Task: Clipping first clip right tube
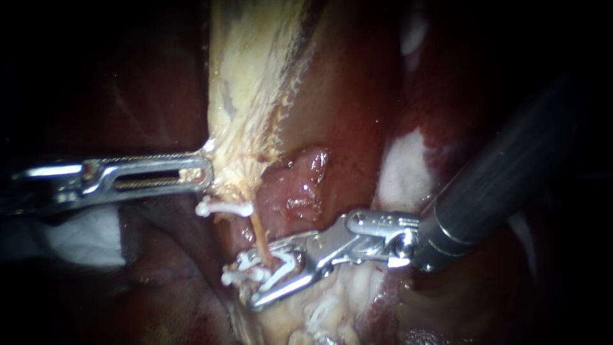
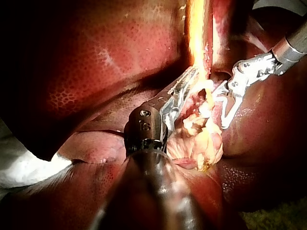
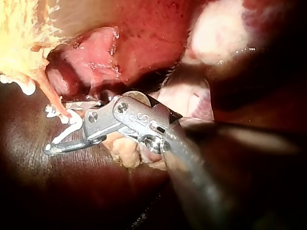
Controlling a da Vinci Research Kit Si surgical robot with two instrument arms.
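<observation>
A thin tan tube [image 1: 257, 233] runs down from the pale gallbladder [image 1: 249, 76]. One white clip [image 1: 223, 207] sits across the tube near its upper end, and other white clips [image 1: 237, 275] lie at its lower end. My right instrument [image 1: 250, 281] comes in from the right. Its jaws stand apart on either side of the tube and hold a white clip [image 1: 281, 273] between them. The right wrist view shows the same jaws [image 3: 50, 129], clip [image 3: 67, 127] and tube [image 3: 50, 93]. My left instrument [image 1: 205, 171] is shut on the gallbladder's lower edge.
Dark red liver [image 1: 357, 96] surrounds the site. Pinkish raw tissue [image 1: 306, 179] lies right of the tube, with pale fatty tissue [image 1: 332, 306] under the right instrument's jaws. White gauze [image 1: 83, 233] lies below the left instrument's shaft.
</observation>
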